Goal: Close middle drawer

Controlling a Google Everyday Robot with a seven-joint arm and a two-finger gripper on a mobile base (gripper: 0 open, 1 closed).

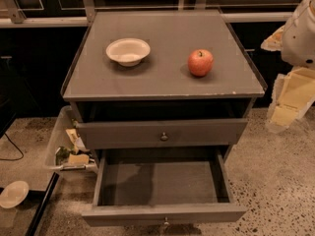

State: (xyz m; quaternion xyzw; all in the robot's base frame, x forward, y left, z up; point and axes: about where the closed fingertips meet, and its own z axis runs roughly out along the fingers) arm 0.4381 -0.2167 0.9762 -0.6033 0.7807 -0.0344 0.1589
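The middle drawer of the grey cabinet is pulled far out toward me. Its deep tray is empty, and its low front carries a small round metal knob. Above it, a taller-fronted drawer with its own knob stands slightly out. My gripper hangs at the right edge of the camera view, beside the cabinet's right side. It is off to the right of and above the open drawer and touches nothing. The white arm rises above it.
A white bowl and a red apple sit on the cabinet top. A clear bin of litter stands on the floor at the left, with a white plate further left. The floor is speckled.
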